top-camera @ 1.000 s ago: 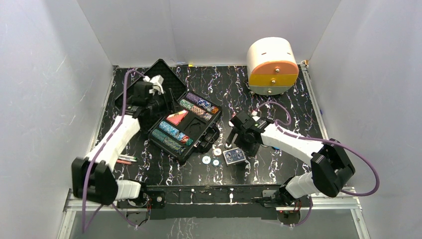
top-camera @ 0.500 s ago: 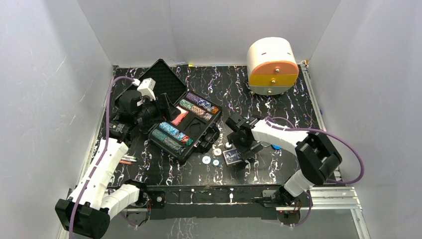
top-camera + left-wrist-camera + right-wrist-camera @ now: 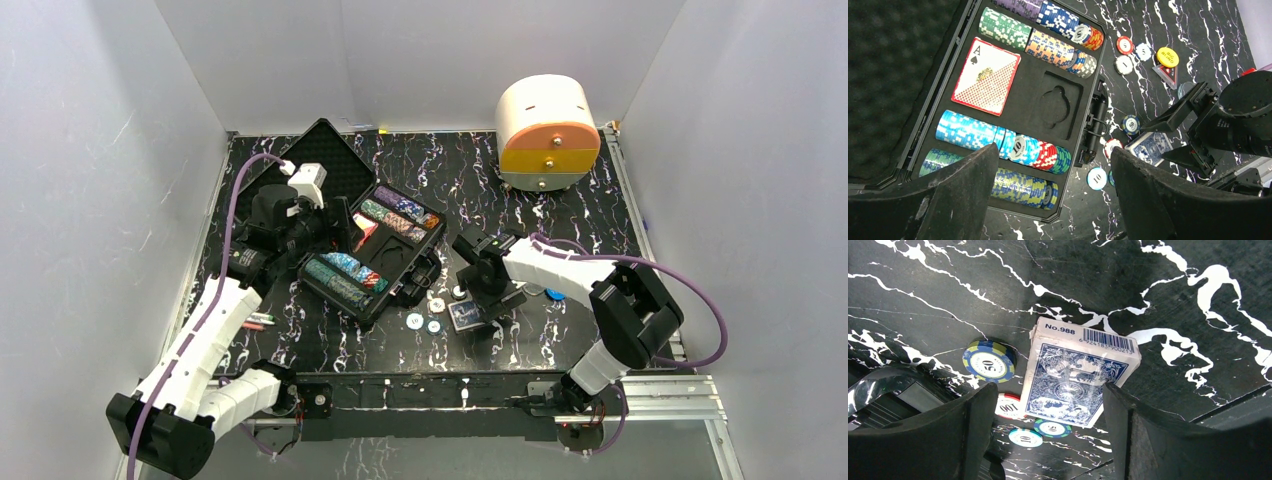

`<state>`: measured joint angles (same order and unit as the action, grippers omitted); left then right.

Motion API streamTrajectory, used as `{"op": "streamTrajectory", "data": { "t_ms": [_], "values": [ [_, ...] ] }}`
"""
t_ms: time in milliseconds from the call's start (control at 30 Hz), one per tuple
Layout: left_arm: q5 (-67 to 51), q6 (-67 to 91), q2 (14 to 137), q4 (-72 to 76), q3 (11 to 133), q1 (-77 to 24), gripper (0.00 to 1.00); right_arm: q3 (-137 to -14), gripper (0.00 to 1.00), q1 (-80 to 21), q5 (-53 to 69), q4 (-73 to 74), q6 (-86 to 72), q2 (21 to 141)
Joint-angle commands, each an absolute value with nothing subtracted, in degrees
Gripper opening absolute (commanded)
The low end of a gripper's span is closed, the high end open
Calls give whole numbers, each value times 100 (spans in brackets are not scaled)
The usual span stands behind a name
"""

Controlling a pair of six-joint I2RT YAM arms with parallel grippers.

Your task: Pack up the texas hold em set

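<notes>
Texas hold em set, a black rectangular hard plastic case (image 3: pixel 1030 127) with a foam-lined lid (image 3: pixel 893 60), is pictured lying open directly beneath the left claw (image 3: pixel 1053 152), whose fingers are spread wide and hold nothing. Within the last few seconds the red card deck (image 3: pixel 986 76) has been settled flat in its recess and the left claw drawn back above it. The right claw (image 3: pixel 1048 390) has meanwhile been lowered over the blue card deck (image 3: pixel 1075 385), which lies below and between wide-spread fingers, not yet gripped. One deck is thus judged packed, the other next. Rows of multicoloured poker chips (image 3: pixel 1040 45) are seated in the case's outer channels; a shaped recess (image 3: pixel 1058 106) beside the red card deck is unfilled. On the black marbled worktop (image 3: pixel 1173 290), just beside the right claw, loose round chips (image 3: pixel 988 361) are left unpacked.
</notes>
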<state>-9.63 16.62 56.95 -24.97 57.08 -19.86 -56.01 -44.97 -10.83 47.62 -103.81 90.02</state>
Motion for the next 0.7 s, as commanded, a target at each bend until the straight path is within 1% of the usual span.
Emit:
{"op": "streamTrajectory", "data": {
  "t_ms": [0,100,133,600,667],
  "values": [
    [-866,1603,5662,-2575,5872,-2006,81,-5680,87,-4535,-1233,5424,-10597,8852],
    [-888,1638,5668,-2559,5839,-2005,82,-5706,97,-4535,-1240,5635,-10660,8711],
    [-892,1647,5669,-2553,5824,-2008,82,-5696,98,-4535,-1214,5649,-10673,8690],
    [-1024,1717,5794,-2478,5785,-2004,82,-5605,98,-4535,-1012,5006,-10722,9174],
    [-1044,1739,5798,-2474,5770,-2004,82,-5550,97,-4535,-938,4978,-10723,9252]
  ]
}}
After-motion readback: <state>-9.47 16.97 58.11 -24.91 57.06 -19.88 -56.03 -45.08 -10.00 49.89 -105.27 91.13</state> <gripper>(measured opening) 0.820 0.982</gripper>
